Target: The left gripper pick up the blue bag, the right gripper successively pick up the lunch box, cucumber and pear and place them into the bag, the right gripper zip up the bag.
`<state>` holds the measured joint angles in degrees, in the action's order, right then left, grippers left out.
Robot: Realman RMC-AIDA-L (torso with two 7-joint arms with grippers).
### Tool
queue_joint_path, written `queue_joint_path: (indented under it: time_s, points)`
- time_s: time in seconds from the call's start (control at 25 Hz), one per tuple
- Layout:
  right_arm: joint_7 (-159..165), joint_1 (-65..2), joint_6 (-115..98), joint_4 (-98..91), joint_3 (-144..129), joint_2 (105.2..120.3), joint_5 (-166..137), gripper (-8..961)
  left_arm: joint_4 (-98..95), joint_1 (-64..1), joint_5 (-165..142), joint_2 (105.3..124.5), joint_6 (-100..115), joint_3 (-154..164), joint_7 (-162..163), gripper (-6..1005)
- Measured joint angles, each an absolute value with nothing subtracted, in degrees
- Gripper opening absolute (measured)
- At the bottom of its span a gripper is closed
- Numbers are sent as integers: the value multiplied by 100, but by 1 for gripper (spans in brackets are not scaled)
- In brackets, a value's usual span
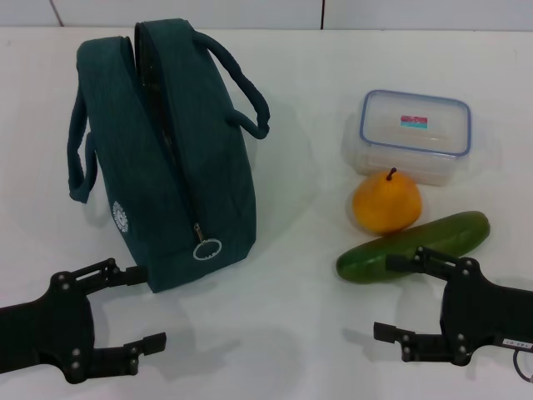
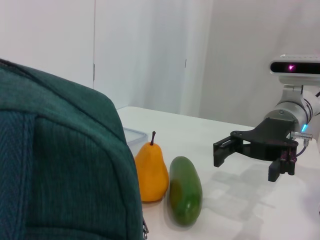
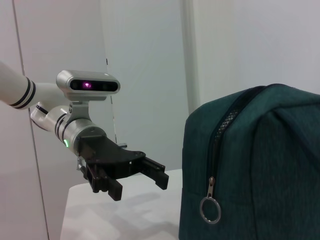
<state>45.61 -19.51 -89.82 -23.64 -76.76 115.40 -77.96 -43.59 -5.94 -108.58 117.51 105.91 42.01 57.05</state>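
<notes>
Worktop (image 1: pixel 291 333) white, carrying all task items. Left gripper (image 1: pixel 146 307) hovers low at the near left edge, fingers spread, holding nothing, just short of the blue bag (image 1: pixel 183 167). Bag stands upright on the left half of the worktop: dark teal fabric, two loop handles, small white round logo near its base, zipper running along the top and down the near end, metal ring pull (image 1: pixel 206 249) hanging low. Zipper partly open along the top. Lunch box (image 1: pixel 415 133) sits toward the far right: clear, rounded corners, blue-rimmed lid, small red-and-teal label. Pear (image 1: pixel 387 202), yellow-orange with dark stem, just in front of it. Cucumber (image 1: pixel 414 247), dark green and smooth, lies slantwise nearer still, just beside the pear. Right gripper (image 1: pixel 400 296) at the near right edge, fingers spread, empty, its upper finger over the cucumber.
</notes>
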Motion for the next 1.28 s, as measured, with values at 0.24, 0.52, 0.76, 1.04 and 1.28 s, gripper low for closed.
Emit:
queue_joint_path:
  time_s: [0.24,0.52,0.76,1.04,1.28]
  points:
    - [4561,-1960,-8982,-2364,-7681,11540,-7796,859,-4359,-598,-10863,11751,10591,4201,5708,862]
    - [4561,-1960,-8982,-2364,-7677,11540,-7796,860,-4360,-599,-10844,11746,10730,4028,6060,862]
    - [4565,-1956,-9006,-2365,-7672,11540,-7791,859,-4409,-815,-10824,11468,11138,2944,8470,861]
    - [4574,-1992,-8991,-2364,-7672,11540,-7786,860,-4477,-1450,-10861,11121,11048,2252,10659,861]
    - [4576,-1995,-8983,-2364,-7672,11540,-7776,860,-4988,-2069,-11129,10971,10587,2292,12268,861]
